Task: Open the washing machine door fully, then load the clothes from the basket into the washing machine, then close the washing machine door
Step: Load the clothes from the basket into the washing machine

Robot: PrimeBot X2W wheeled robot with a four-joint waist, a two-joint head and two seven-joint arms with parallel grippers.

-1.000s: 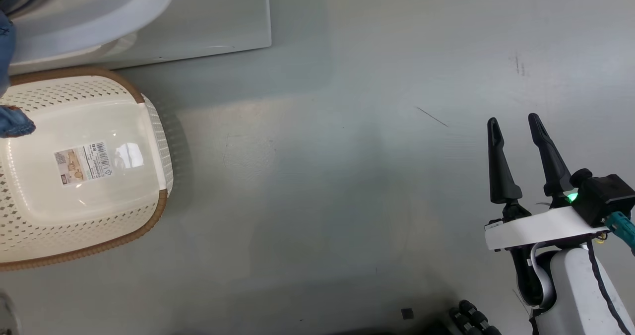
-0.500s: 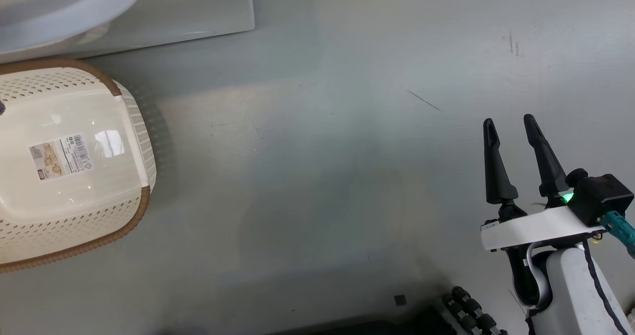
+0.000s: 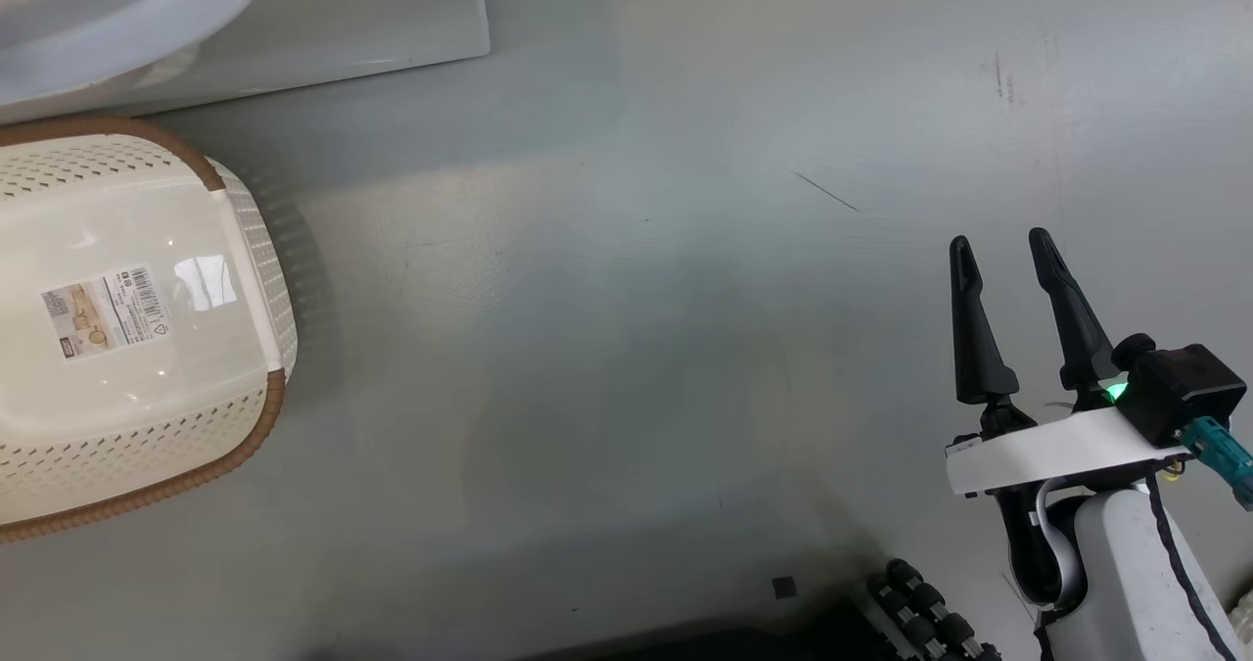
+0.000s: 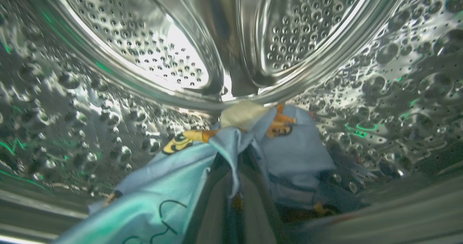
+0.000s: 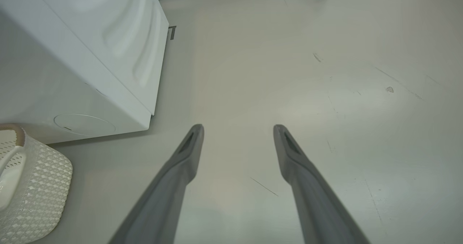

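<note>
1. A second ago a scrap of light blue cloth hung over the basket (image 3: 262, 269), which stands just in front of the washing machine (image 3: 343, 15). That scrap has now left the head view. The view itself has also slid a little, so the basket's apparent shift is the camera's, not its own.
2. The cloth is now inside the washing machine. The left claw (image 4: 237, 171) is deep in the dimpled steel drum (image 4: 126, 38), pinched tight on the light blue garment (image 4: 170, 179). The garment drapes over the claw's dark fingers towards the drum's low side.
3. A cream cloth piece (image 4: 242, 114) lies beyond the claw at the back of the machine's drum, touching the blue one.
4. The part of the basket in sight shows a bare base with its sticker and no clothes. Its far end is cut off, so I cannot vouch for that.
5. The right claw (image 3: 1000, 242) hangs spread wide and empty over the floor (image 3: 636, 348), well off to the side of the washing machine.
6. The pale curved rim at the machine's front I take to be the washing machine door (image 3: 117, 29), swung open.
7. My reading is that loading is nearly done. What is left is to let the garment go, draw the arm out without dragging cloth over the machine's opening, then close the door.
</note>
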